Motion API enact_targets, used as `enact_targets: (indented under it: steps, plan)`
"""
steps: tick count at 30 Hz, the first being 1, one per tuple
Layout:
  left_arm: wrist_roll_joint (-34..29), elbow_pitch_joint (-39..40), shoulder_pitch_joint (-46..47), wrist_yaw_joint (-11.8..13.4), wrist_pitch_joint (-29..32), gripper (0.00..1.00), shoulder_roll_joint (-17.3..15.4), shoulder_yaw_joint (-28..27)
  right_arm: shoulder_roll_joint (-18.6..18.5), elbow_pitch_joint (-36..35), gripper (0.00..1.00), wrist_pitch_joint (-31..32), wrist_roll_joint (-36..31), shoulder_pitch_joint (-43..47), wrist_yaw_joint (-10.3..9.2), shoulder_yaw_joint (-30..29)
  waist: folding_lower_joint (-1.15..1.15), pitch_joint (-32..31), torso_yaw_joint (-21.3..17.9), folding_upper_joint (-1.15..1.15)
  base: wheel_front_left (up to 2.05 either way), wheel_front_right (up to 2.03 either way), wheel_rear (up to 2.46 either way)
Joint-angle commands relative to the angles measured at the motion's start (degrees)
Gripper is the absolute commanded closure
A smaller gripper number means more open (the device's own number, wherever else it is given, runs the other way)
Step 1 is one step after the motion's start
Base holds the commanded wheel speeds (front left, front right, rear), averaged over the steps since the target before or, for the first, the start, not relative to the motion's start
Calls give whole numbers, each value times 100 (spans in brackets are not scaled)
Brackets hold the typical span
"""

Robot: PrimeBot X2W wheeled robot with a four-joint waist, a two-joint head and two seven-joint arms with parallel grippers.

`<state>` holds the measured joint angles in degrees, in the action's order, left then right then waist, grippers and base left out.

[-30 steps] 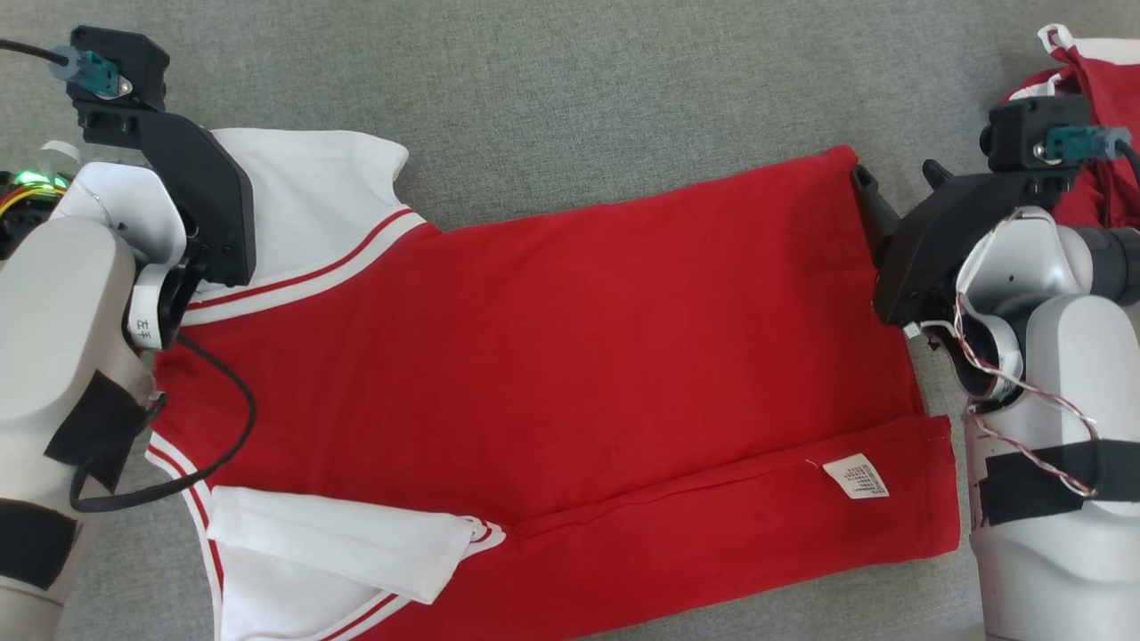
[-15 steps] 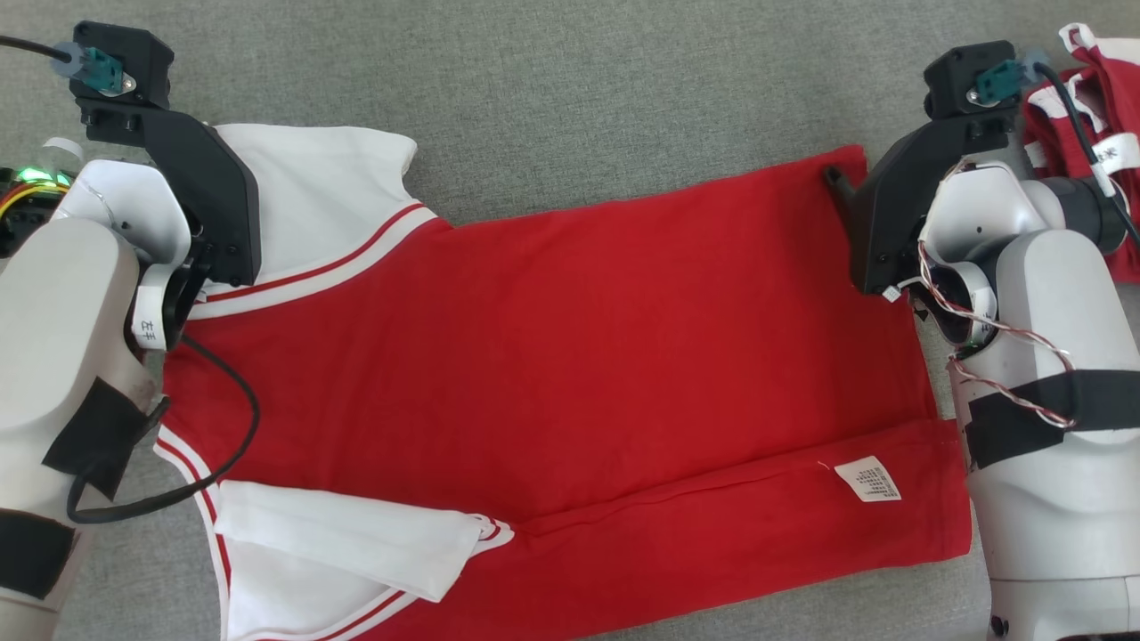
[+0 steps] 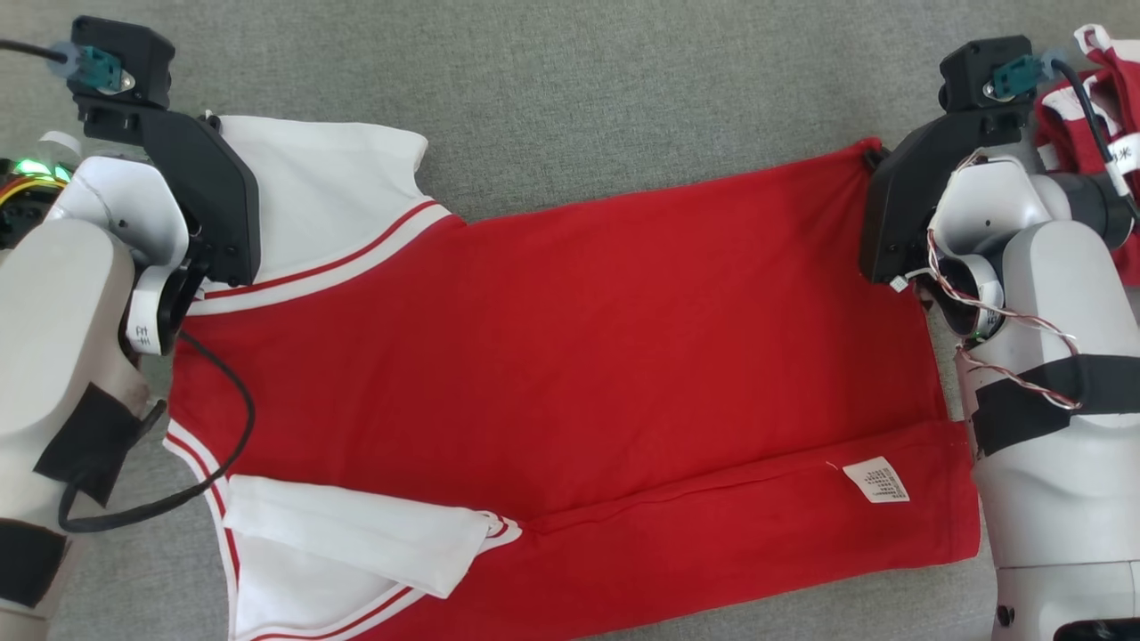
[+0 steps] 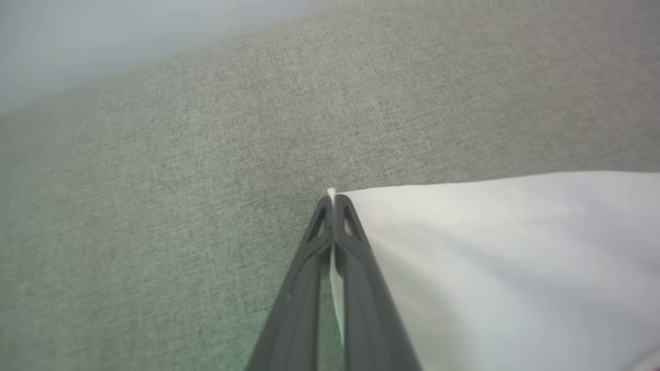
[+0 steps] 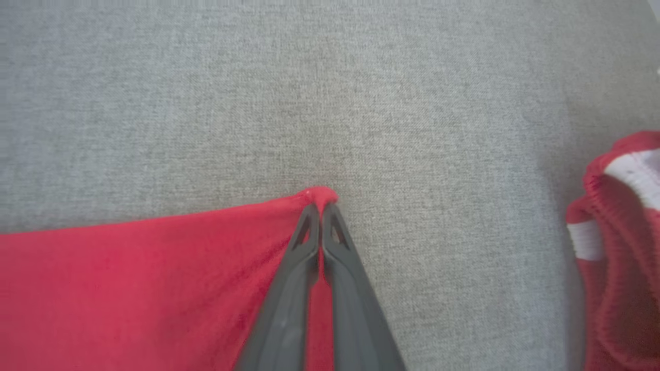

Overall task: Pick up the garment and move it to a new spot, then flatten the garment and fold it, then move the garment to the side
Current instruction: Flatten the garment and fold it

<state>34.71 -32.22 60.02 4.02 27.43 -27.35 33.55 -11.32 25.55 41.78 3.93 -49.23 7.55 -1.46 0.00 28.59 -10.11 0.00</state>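
left gripper (image 4: pixel 332 198) and right gripper (image 5: pixel 320 208) each have jaws clamped on a far corner of the flat garment (image 3: pixel 552 356), seemingly to fold it.

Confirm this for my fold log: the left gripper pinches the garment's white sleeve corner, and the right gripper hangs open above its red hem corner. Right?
No: the right gripper is shut on the garment at its red hem corner, as the right wrist view shows. The rest holds.
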Motion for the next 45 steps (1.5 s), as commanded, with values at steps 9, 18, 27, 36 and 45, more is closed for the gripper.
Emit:
enact_targets:
  steps: [9,18,27,36,45]
  plan:
    - [-49,365,-320,-352,-1066,100,-75,-41,-9,-172,100,-766,-130,350,-16,-294,0,-345,271,0,0,0,0]
    - [259,587,-855,-538,-2095,100,131,-214,62,-315,100,-983,-211,823,-16,-552,0,-844,562,0,0,0,0]
    - [999,2036,-2731,-318,-2670,100,214,-483,21,-1186,100,-941,140,2142,-16,-987,0,-1476,887,0,0,0,0]
    - [1297,3355,-4430,269,-2946,100,184,-563,234,-2099,100,-686,105,3383,-16,-1570,0,-1720,1128,0,0,0,0]
    - [1674,3854,-5487,512,-3036,100,330,-506,462,-2621,100,-371,118,4111,-16,-1874,0,-1959,1194,0,0,0,0]
